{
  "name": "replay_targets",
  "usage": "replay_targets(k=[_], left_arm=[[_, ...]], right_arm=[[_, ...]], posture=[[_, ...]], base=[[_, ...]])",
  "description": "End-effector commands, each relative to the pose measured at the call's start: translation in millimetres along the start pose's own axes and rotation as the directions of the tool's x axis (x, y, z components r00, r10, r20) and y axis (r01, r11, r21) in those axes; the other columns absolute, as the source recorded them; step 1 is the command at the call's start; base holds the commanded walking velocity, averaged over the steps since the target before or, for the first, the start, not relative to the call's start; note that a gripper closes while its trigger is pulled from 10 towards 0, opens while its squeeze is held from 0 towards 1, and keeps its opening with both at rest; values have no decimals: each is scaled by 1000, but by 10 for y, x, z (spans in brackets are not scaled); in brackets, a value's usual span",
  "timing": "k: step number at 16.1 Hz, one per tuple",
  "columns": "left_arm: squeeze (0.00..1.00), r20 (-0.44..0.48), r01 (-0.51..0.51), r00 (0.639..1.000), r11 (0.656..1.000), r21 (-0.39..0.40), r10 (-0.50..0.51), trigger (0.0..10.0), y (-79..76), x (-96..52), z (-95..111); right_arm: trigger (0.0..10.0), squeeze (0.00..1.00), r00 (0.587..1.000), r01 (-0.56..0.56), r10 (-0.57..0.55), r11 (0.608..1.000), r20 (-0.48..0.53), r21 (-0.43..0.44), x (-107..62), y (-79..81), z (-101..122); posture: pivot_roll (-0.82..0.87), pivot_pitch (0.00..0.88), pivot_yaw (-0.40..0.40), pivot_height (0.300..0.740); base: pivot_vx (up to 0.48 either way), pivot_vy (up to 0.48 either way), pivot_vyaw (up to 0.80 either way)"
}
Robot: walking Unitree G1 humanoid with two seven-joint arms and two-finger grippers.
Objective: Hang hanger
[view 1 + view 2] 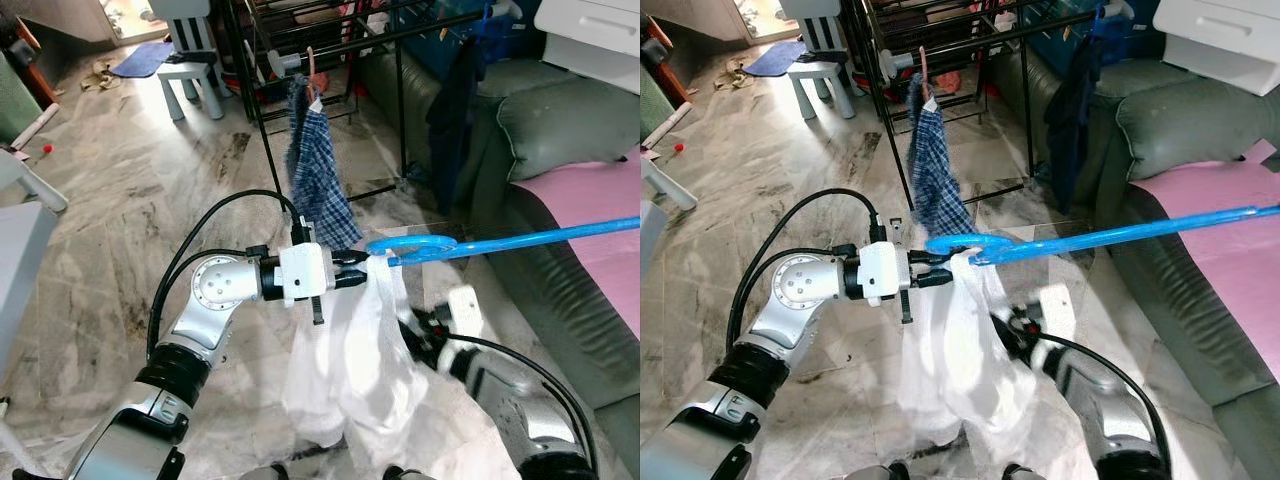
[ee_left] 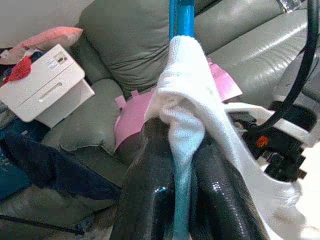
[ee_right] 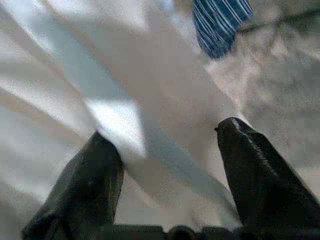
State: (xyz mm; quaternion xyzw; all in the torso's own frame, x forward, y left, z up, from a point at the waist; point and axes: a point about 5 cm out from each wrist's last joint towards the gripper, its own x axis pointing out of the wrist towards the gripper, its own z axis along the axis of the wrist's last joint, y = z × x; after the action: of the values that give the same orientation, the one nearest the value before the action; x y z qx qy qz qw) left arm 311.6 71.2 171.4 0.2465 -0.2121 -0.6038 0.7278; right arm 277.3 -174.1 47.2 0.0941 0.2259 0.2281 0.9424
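Where left gripper (image 1: 362, 272) pinches: hanger (image 1: 480, 243)

Bright daylight glares off the marble floor (image 1: 120, 190) up front; both wrist views are soft and blurred

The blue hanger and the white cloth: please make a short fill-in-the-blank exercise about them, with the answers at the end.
1. The left gripper is shut on the blue hanger and a fold of the ____ garment.
2. The right gripper has its fingers ____, against the same garment.
3. A blue checked shirt hangs from the black drying ____.

Answers: white; open; rack
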Motion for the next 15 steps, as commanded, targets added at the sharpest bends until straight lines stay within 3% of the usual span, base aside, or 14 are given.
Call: replay_targets(k=[1,4,11,13,15], left_arm=[[0,33,-44,999,998,43,42,0,144,-30,109],[0,-9,-74,997,996,54,74,0,225,-112,61],[0,-77,-103,991,991,82,110,0,315,-227,-22],[0,-92,-92,991,993,74,98,0,260,-259,-69],[0,-121,-68,990,997,39,72,0,136,-323,-159]], right_arm=[[0,0,999,39,-38,999,-30,35,-34,-63,-58],[0,0,983,168,-160,980,-87,104,-210,-303,-168],[0,0,938,337,-323,936,-129,106,-656,-702,-235],[0,0,897,442,-441,886,-44,140,-766,-911,-28],[0,0,795,568,-590,805,139,168,-922,-1193,545]], posture=[[-80,132,110,740],[-84,133,107,740],[-107,134,101,740],[-112,134,99,740],[-119,134,97,740]], base=[[0,0,0],[0,0,0],[0,0,0],[0,0,0],[0,0,0]])
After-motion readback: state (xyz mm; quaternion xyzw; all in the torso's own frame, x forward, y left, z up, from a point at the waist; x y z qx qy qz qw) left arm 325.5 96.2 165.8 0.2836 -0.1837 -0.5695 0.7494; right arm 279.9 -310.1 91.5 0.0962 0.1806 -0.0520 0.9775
